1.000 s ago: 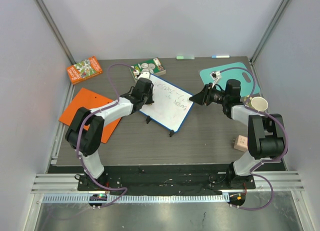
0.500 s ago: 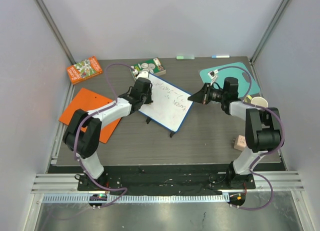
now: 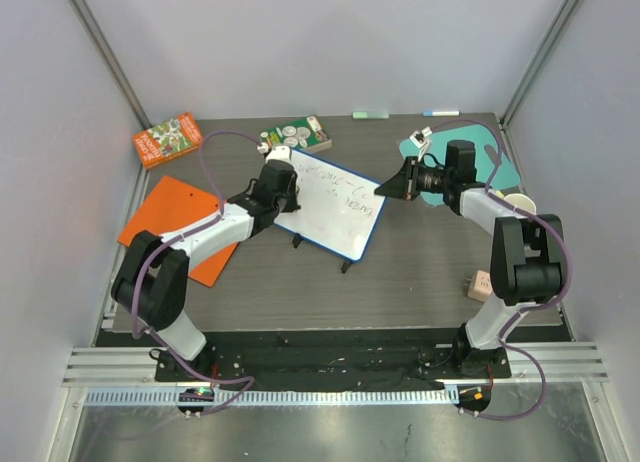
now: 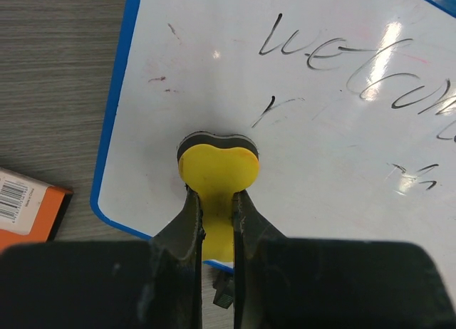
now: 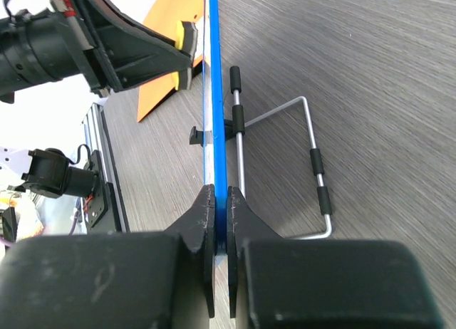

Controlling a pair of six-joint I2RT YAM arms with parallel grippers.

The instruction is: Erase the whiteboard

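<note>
The left gripper point(image 4: 214, 195) jaws are pinching the stem of a yellow eraser point(image 4: 217, 164), its dark felt face lying against the whiteboard point(image 4: 214, 80). The eraser is sitting near the board's near-left corner in the left wrist view, just below dark handwriting point(image 4: 320, 51) that is running across the white surface. A few faint reddish marks are showing to the left of the eraser.

The right gripper point(image 5: 217, 195) jaws are pressing together on the board's thin blue frame, gripping it edge-on. Behind the board, a bent wire stand point(image 5: 313, 165) with black sleeves is lying out across the desk point(image 3: 420, 272).

From above, the whiteboard is sitting in the middle of the desk between the two arms, turned at an angle, with the right jaws holding its right-hand corner and the left jaws bearing on its left part. Two small black feet are sticking out along its near edge.

Further out, a flat orange board point(image 3: 165, 207) is lying to the left under the left arm, and a teal cutting board point(image 3: 505, 167) is lying at the far right under the right arm. An orange box point(image 3: 168, 139) and a green packet point(image 3: 296, 135) are resting near the far edge, and a pale cup point(image 3: 517, 204) is standing beside the right arm
</note>
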